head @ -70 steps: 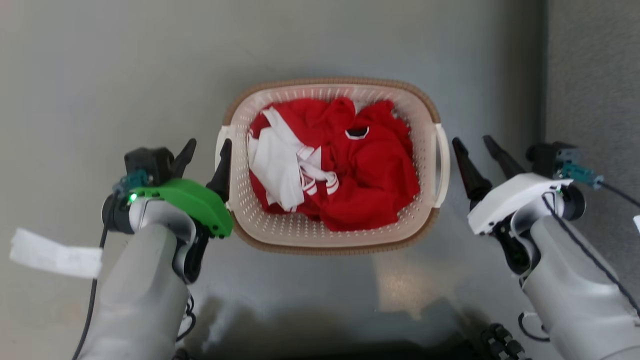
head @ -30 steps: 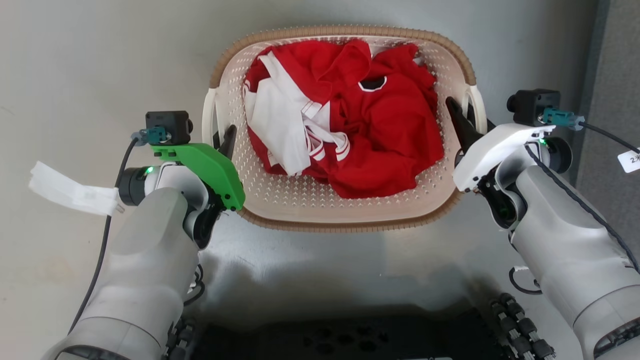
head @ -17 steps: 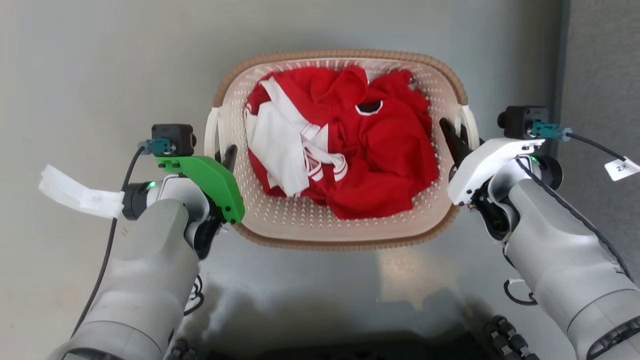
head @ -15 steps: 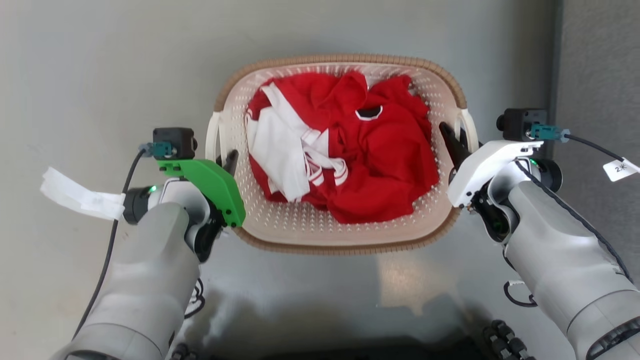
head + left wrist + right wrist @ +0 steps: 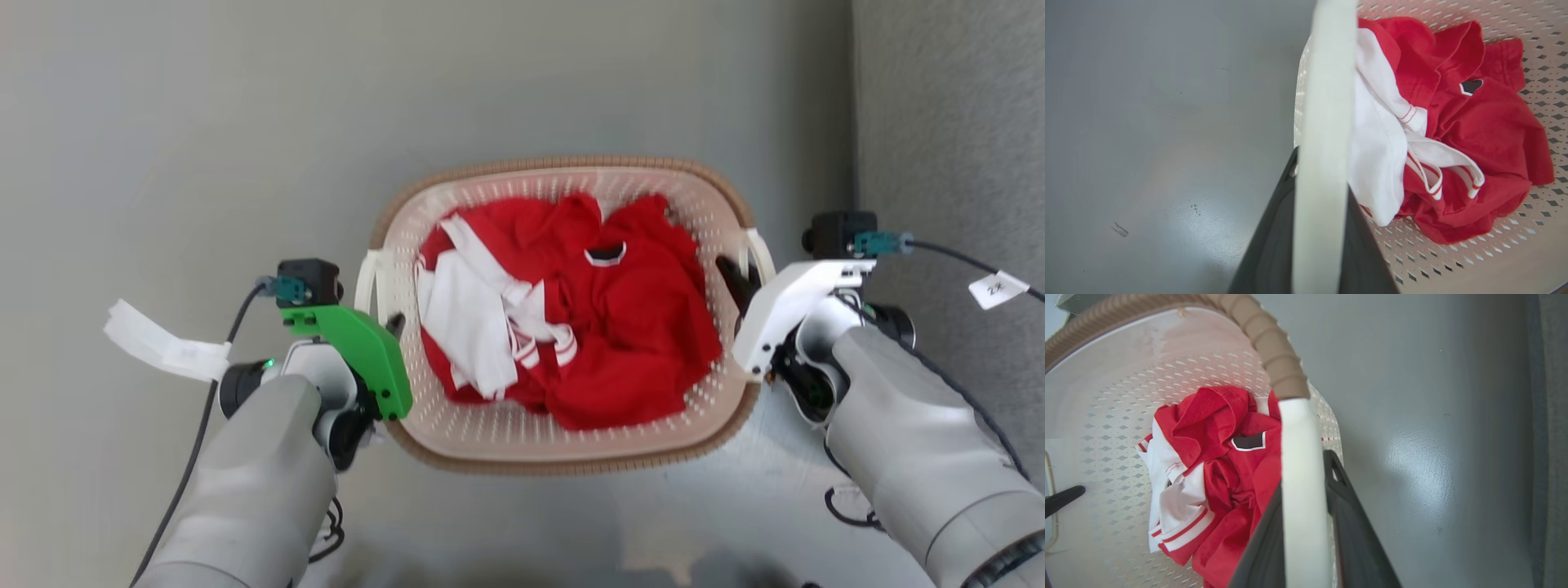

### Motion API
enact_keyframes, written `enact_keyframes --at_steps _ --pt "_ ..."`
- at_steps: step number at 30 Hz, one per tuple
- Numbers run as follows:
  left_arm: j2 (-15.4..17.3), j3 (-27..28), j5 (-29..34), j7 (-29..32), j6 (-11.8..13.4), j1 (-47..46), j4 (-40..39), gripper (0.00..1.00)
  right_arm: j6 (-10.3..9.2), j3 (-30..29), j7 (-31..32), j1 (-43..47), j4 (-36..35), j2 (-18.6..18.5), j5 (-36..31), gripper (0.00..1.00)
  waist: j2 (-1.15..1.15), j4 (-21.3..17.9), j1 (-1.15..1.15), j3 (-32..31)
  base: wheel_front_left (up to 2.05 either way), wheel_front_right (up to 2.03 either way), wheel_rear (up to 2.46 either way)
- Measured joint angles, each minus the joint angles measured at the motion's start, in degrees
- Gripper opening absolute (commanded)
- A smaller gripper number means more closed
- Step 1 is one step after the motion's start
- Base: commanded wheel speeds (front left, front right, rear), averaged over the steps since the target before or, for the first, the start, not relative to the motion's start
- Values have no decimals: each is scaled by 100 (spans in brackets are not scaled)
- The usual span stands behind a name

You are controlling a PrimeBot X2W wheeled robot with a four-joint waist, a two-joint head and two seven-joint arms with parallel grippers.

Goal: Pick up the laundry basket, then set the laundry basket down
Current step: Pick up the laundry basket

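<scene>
The laundry basket [image 5: 563, 166], cream perforated plastic with a brown woven rim, sits mid-picture in the head view, holding red and white clothes [image 5: 629, 343]. My left gripper [image 5: 382, 314] is shut on the basket's white left handle [image 5: 371, 282]. My right gripper [image 5: 747, 276] is shut on the right handle [image 5: 759, 249]. In the left wrist view, dark fingers [image 5: 1274, 245] clamp the white handle bar [image 5: 1323, 122]. The right wrist view has the other handle [image 5: 1300, 477] pinched between fingers [image 5: 1351, 522]. Whether the basket's base touches the floor cannot be told.
Smooth grey floor [image 5: 204, 122] lies all around the basket. A darker grey textured strip [image 5: 947, 122] runs down the right side, close to my right arm. White paper tags hang from the left wrist cable [image 5: 163, 347] and the right wrist cable [image 5: 996, 287].
Both grippers stood open beside the handles 2.3 s ago and have since shut on them. Basket and arms together now sit lower and look smaller, as the camera has moved.
</scene>
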Motion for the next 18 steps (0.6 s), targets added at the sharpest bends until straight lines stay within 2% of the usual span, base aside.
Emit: enact_keyframes --at_steps 18 --pt "25 -368 -475 771 0 677 113 0 0 293 836 541 335 137 499 0 0 23 0 -1407 0 0 0"
